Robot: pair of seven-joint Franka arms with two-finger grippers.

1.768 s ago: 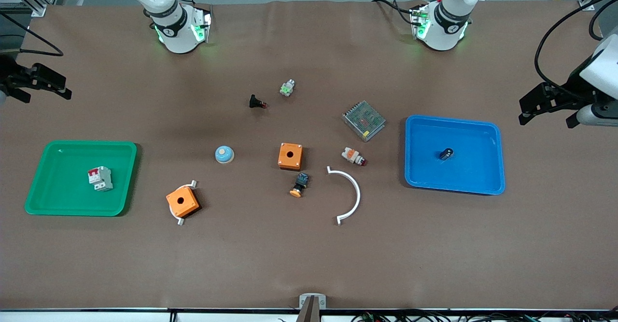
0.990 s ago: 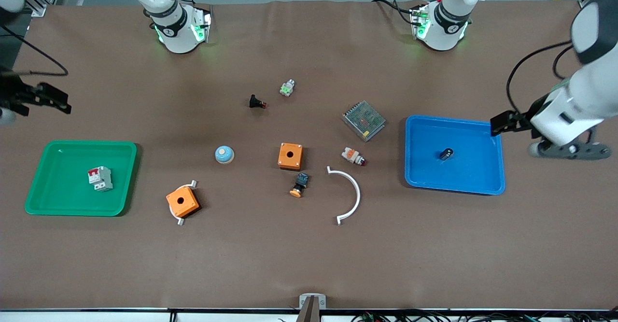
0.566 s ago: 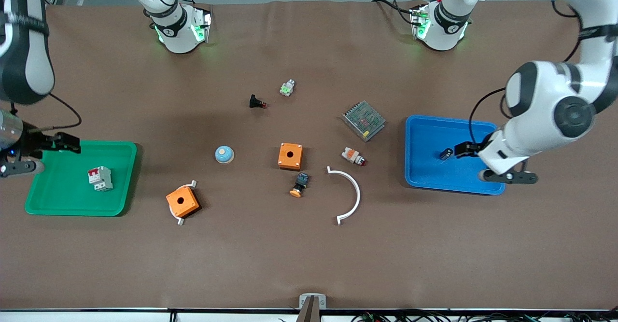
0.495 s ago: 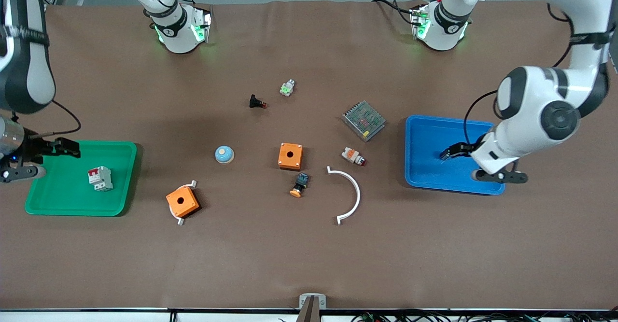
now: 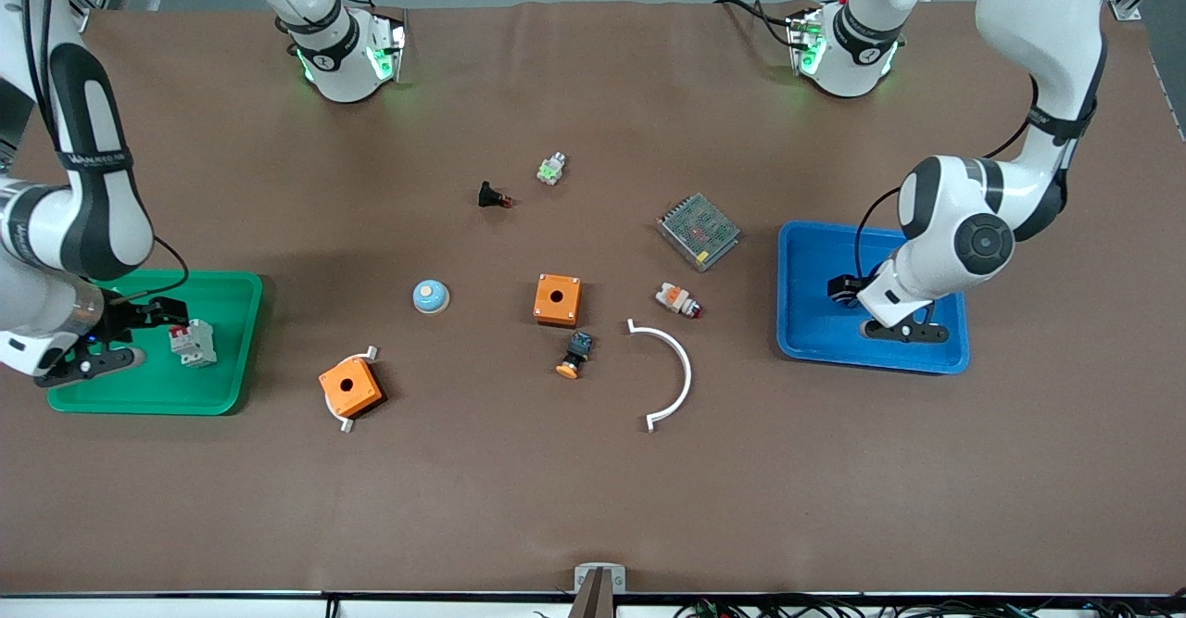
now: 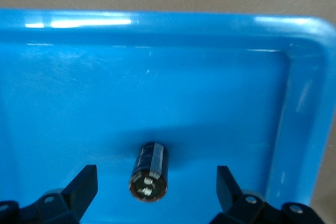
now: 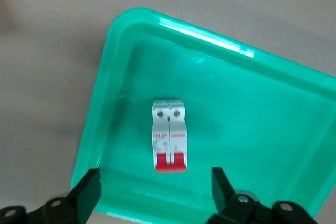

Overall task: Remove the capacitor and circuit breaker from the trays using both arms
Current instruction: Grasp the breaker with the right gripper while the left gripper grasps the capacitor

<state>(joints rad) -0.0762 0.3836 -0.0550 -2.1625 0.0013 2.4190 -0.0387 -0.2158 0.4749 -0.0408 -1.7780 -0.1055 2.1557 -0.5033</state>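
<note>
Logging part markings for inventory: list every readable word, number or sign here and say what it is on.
Breaker: a small red brand line and fine print on its white face, too blurred to read.
Capacitor: no legible marking.
Right arm's dark band: white lettering, too small to read.
Nothing else carries text.

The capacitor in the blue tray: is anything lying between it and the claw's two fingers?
No. In the left wrist view the capacitor lies between the open left claw fingers, only bare blue tray around it.

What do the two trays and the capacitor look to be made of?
Blue tray and green tray: likely moulded plastic, glossy, with bright streaks along their rounded rims. Capacitor: dark, shiny sleeve, probably plastic film over a metal can; its end shows two silvery, metallic-looking spots.
</note>
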